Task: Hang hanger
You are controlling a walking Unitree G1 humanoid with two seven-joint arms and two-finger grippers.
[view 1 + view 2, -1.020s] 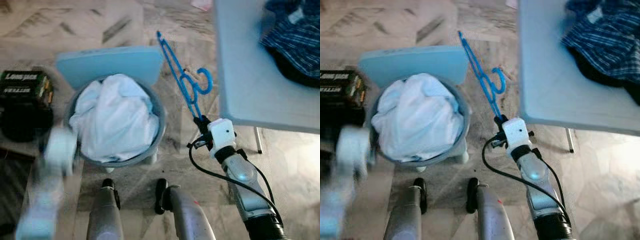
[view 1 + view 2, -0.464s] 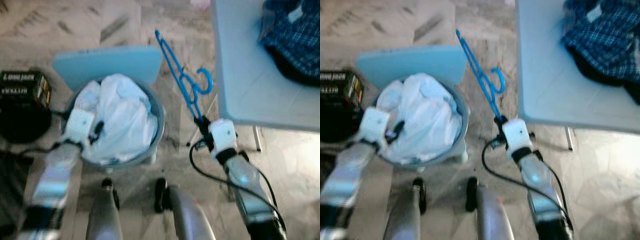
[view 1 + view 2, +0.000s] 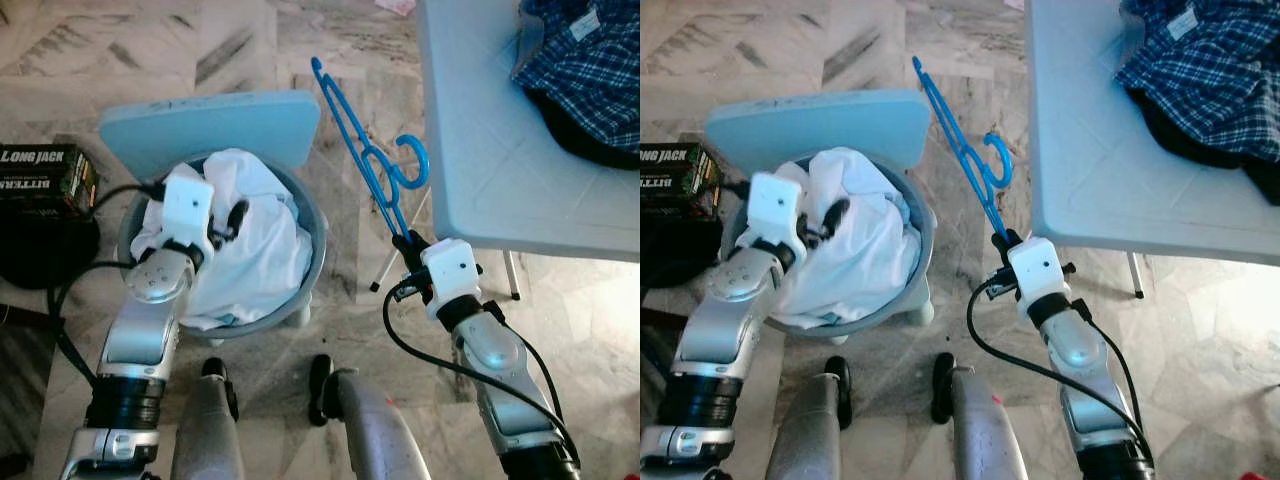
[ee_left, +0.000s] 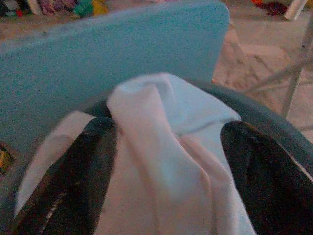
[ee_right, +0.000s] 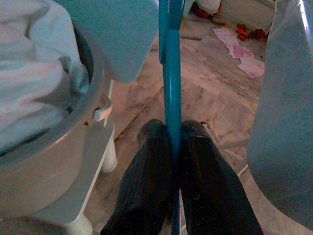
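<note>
A blue plastic hanger [image 3: 368, 160] sticks up and away from my right gripper [image 3: 404, 243], which is shut on its lower end; the hook [image 3: 412, 160] curls toward the table edge. In the right wrist view the hanger bar [image 5: 171, 88] runs between the two closed black fingers [image 5: 146, 181]. My left gripper [image 3: 232, 217] is open over the white cloth [image 3: 250, 240] heaped in the grey basket [image 3: 314, 222]. The left wrist view shows both fingers [image 4: 88, 166] spread either side of a fold of the cloth [image 4: 161, 161], with nothing gripped.
A light-blue board [image 3: 210, 125] leans behind the basket. A white folding table [image 3: 500, 150] on the right carries a blue plaid shirt [image 3: 585, 60]. A black box and round dark object [image 3: 40, 200] sit on the left. Marble floor lies between basket and table.
My left arm has swung up from the left side and now holds its open gripper over the cloth in the basket. The right gripper has kept the hanger almost still.
</note>
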